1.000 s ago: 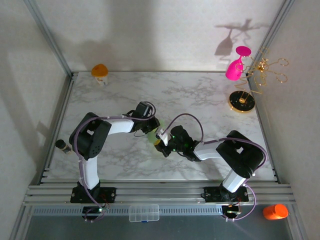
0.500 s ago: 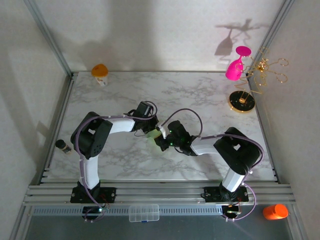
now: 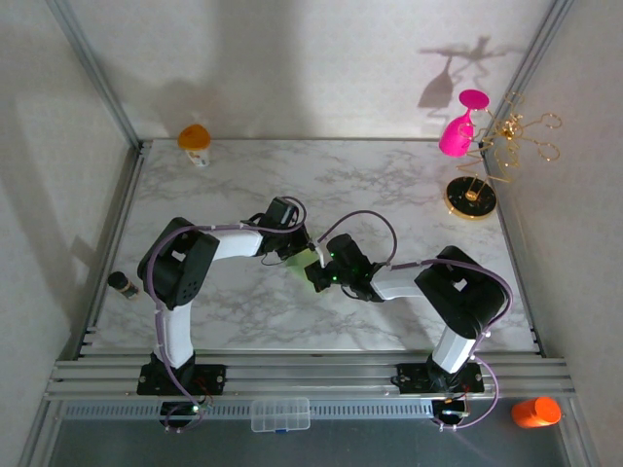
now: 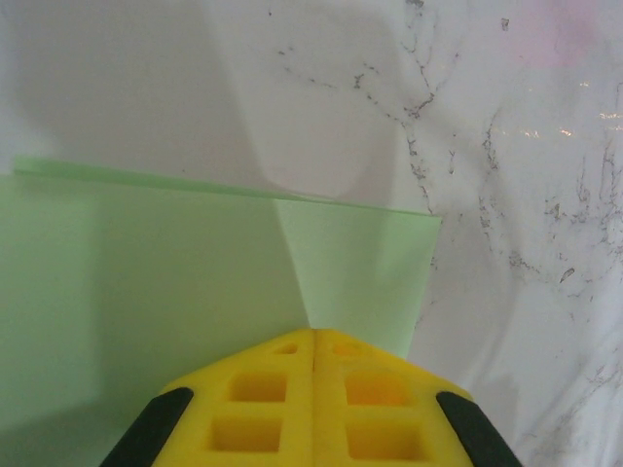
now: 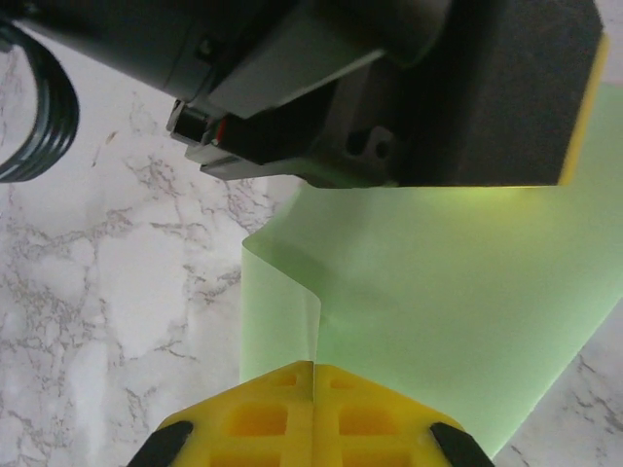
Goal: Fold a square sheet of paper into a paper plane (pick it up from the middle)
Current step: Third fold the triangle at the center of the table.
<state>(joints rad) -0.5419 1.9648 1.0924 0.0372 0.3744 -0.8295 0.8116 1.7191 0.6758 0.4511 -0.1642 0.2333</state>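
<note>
At the near rail, 1 clear plastic box [image 3: 280, 413] and 1 orange object [image 3: 535, 412] are seen. Beyond them, at the middle of the marble table [image 3: 389, 185], the 1 square sheet of paper [image 4: 146, 292] is gripped from 2 sides. The left gripper [image 4: 313, 336] is clamped tight on it, and the right gripper [image 5: 314, 368] is pinched on a curled-up flap. The 2 grippers are set close together. The sheet is judged very light, limp, and easily creased or torn. It is best taken by a lifted ridge near the middle, since little purchase is offered by flat paper. Farther off, 1 gold stand [image 3: 470, 197], 1 pink glass [image 3: 458, 131] and 1 orange cup [image 3: 195, 141] are counted.
</note>
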